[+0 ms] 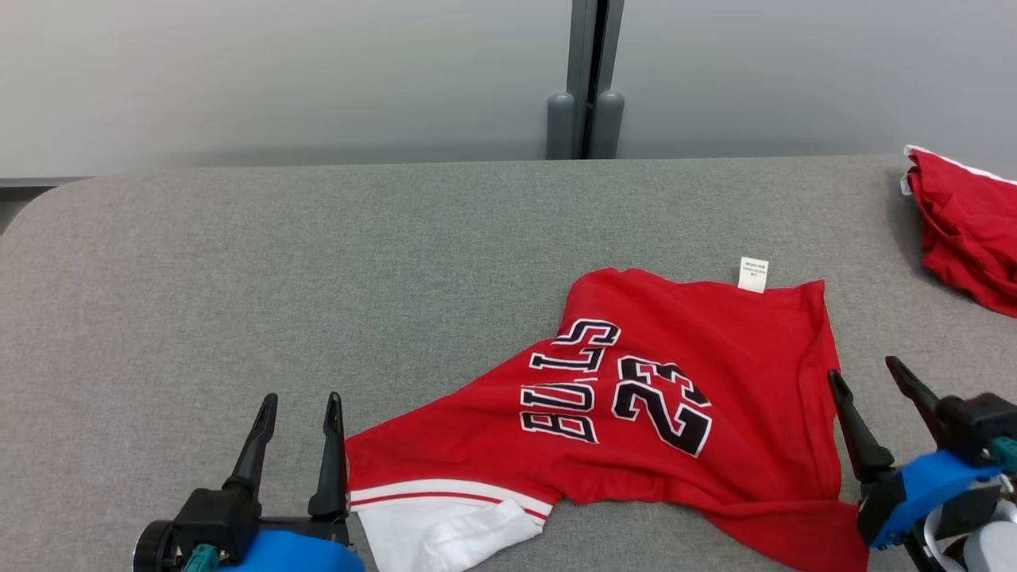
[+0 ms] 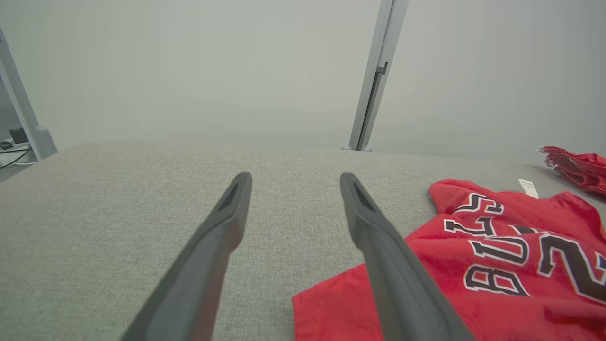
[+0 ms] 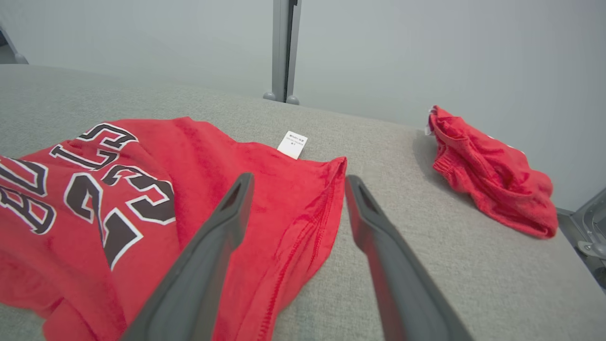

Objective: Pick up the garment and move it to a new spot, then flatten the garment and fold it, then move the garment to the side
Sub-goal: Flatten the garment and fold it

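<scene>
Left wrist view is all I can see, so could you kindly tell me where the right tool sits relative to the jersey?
Observer: The right tool is open at the right edge of the jersey. One finger is over the cloth, the other over the table, and it is gripping nothing.
Operator: Thank you. What is just beside my left tool, below my frame?
Observer: A crumpled white section of the jersey, edged with a red stripe, lies immediately right of the left tool.
Operator: And is the other red cloth laid flat?
Observer: No, the second red garment is bunched in a heap near the table's far right corner, apart from the jersey.
</scene>
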Robot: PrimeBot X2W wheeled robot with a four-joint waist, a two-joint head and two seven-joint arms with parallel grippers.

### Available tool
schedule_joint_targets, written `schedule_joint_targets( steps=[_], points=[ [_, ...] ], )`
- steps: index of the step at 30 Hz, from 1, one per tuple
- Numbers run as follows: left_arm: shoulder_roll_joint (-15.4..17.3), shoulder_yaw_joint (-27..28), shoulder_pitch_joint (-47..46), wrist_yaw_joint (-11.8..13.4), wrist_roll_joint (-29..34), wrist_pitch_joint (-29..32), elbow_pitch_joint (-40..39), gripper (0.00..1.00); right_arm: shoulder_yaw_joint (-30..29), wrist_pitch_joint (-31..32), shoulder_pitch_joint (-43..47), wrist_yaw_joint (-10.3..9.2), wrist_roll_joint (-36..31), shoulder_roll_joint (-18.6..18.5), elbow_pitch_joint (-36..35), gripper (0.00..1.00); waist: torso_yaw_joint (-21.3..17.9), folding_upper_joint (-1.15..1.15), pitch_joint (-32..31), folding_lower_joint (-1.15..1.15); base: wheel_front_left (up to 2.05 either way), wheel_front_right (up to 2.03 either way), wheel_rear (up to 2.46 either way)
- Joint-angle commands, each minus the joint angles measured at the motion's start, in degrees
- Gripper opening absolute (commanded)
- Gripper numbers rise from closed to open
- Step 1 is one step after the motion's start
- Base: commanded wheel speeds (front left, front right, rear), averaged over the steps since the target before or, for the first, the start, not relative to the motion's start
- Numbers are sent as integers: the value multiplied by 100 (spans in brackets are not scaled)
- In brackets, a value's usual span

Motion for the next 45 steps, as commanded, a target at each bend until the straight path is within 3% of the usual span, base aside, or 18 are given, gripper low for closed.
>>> schedule_joint_targets(
  steps=[1,9,21,22,24,36,45],
  points=[
    [-2,-17,-91,1,0,-15,7,100,35,131,-117,1,19,-53,101,100,26,-1,22,0,0,0,0],
    [-2,-59,-144,16,-26,-15,8,100,260,973,-506,1,120,-3,1045,100,175,-1,128,0,0,0,0],
    [-3,-63,-230,22,-14,-15,14,100,519,1297,-859,1,273,145,2150,100,237,-1,225,0,0,0,0],
    [-3,-65,-235,23,-12,-15,18,100,568,1327,-904,2,334,179,2226,89,238,-1,225,0,0,0,0],
    [-3,-75,-252,24,-8,-15,26,100,670,1349,-991,8,427,195,2335,0,246,-1,219,0,0,0,0],
    [-2,-94,-286,8,0,-15,38,100,418,288,-2070,2,704,-99,2403,0,359,-1,248,0,0,0,0],
    [-3,-136,-399,-14,-20,-15,57,100,198,-187,-3077,1,454,-126,3174,0,516,-1,362,0,0,0,0]
  ],
)
